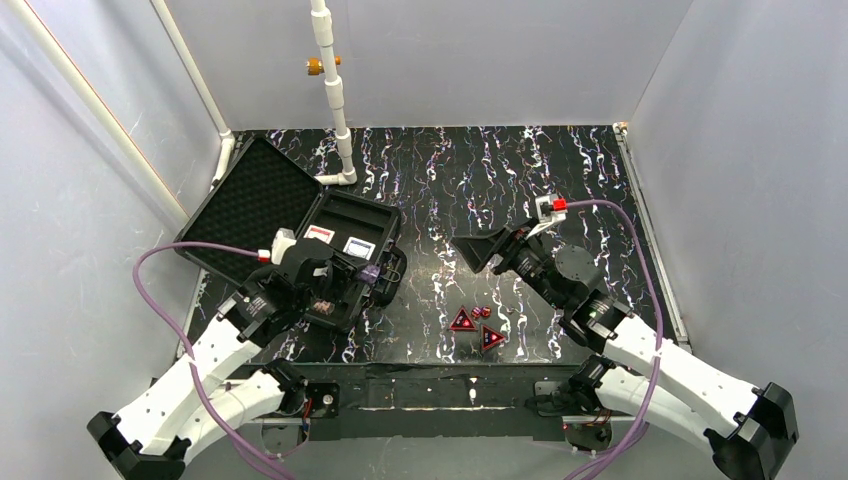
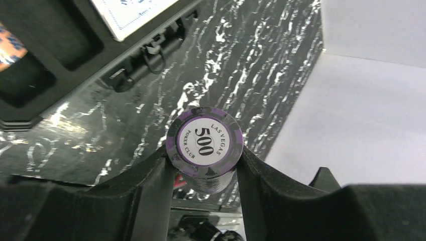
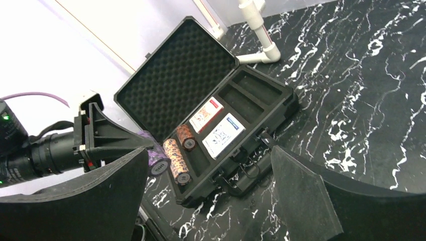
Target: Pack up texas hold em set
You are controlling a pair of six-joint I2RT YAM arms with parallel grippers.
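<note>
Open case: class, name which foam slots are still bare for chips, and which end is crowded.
Bare: two foam slots between the red deck, blue deck and the case's far wall. Crowded: the opposite end, where orange chip stacks lie in their channels beside the decks.

The right gripper (image 3: 210, 150) hangs with its two black fingers (image 3: 75, 201) spread wide and nothing between them. Beyond them the black case (image 3: 284, 105) lies open on the marbled table (image 3: 377, 75), its lid lined with egg-crate foam (image 3: 176, 85). A red card deck (image 3: 206, 114) and a blue card deck (image 3: 223, 134) lie side by side in the tray. Next to them, two orange chip stacks (image 3: 178, 160) lie on their sides in two neighbouring slots. At left, the left gripper (image 3: 135, 141) holds a purple chip stack (image 3: 156, 163) just beside the case — partly hidden. A white pipe (image 3: 258, 30) stands behind.
</note>
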